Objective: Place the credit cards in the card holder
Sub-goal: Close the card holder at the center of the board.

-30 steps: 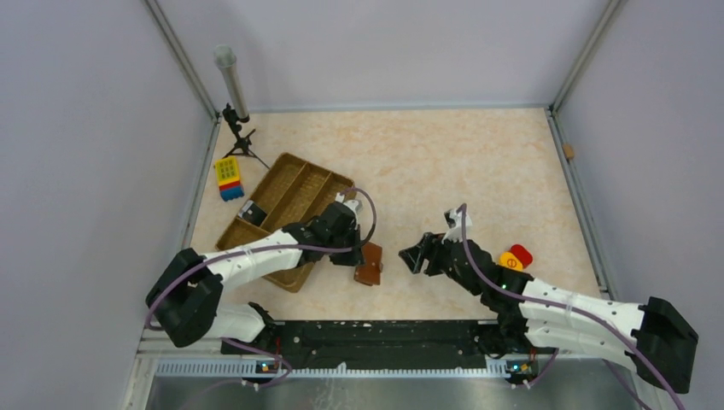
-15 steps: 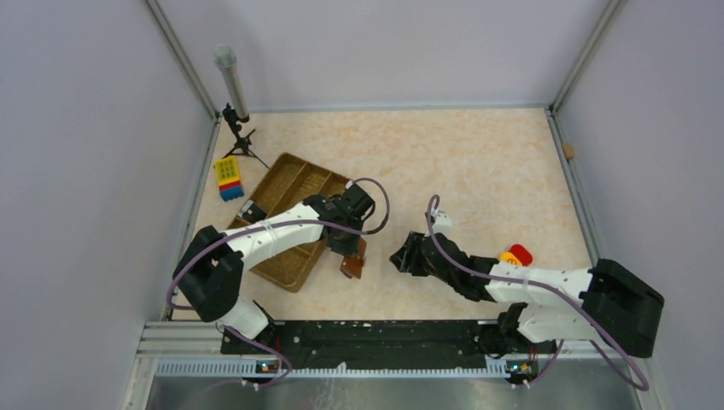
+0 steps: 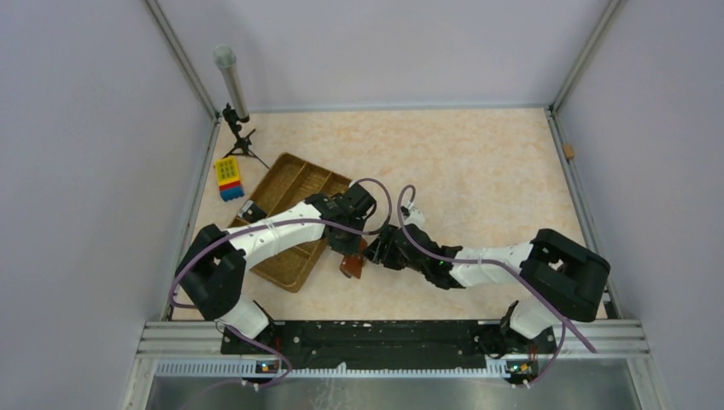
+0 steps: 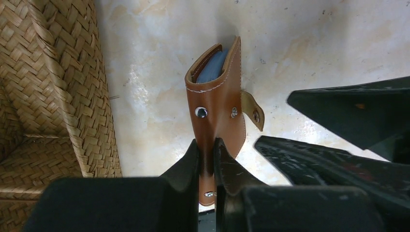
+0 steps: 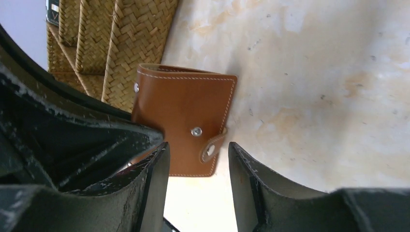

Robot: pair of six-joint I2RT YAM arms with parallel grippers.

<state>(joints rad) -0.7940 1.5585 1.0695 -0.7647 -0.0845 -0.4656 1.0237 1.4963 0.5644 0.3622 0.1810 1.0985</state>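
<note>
1. The left gripper (image 4: pixel 208 145) is pinched on the card holder (image 4: pixel 217 104), held on edge with its long axis running away from the jaws.
2. The right gripper (image 5: pixel 197 147) is parted and empty, flanking the snap tab (image 5: pixel 212 147).
3. Bluish plastic card (image 4: pixel 212 65) sleeves sit in the holder's gaping mouth.
4. The woven tray (image 4: pixel 53 72) lies just left.
</note>
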